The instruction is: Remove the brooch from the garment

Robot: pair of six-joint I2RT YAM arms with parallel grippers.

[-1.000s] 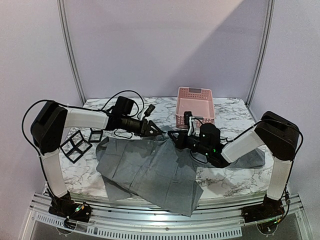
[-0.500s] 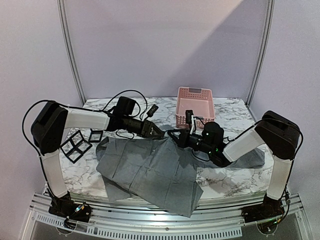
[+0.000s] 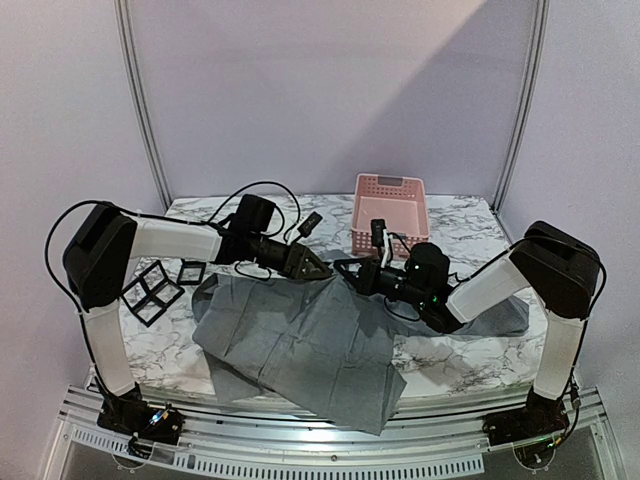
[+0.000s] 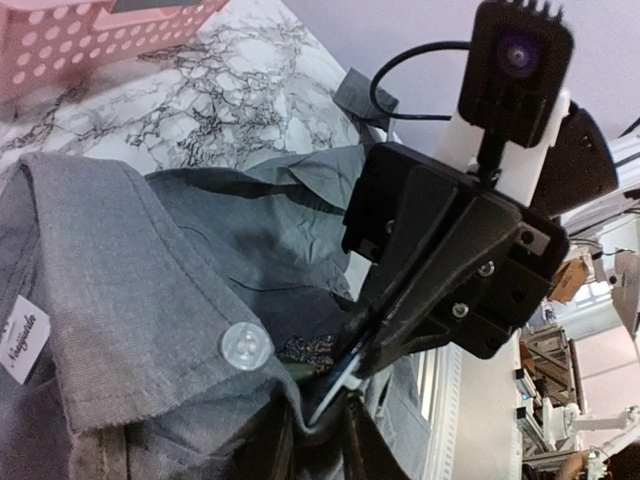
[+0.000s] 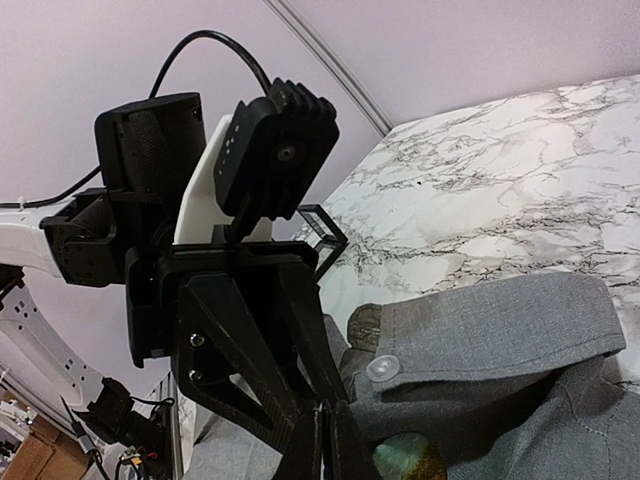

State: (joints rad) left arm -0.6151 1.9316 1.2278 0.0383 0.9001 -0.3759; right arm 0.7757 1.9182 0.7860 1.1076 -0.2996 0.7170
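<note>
At the far left of the bench [image 3: 460, 360] stand black wire frames [image 3: 150, 292], well apart from the work. The garment [image 3: 300, 340] lies spread across the middle and hangs over the near edge, with its collar [image 4: 110, 300] at its far side. Both arms meet over that collar.

The left fingers [image 5: 315, 400] reach in from the left and taper almost to a point. The pictures do not show whether they have anything between them. On the collar flap sits a clear button [image 4: 245, 346], and just right of it a small dark speckled patch is tucked under the fold. I take this patch for the brooch [image 4: 305, 350], though it is too hidden to be sure, and no long axis can be made out. The right wrist view shows a rounded greenish-brown piece at its bottom edge, likely the same thing.

The right fingers [image 4: 340, 370] come in from the right, pressed together, with their tips touching the fold right beside that patch. Whether they pinch cloth I cannot tell. The two sets of tips lie nearly nose to nose along a left-right line with the brooch between them, so neither arm is clearly nearer. I judge the coming move to be a handover along that line, the left side closing its grip before the right one lets go. The pink basket [image 3: 392, 180] stands just beyond, slightly to the right.
</note>
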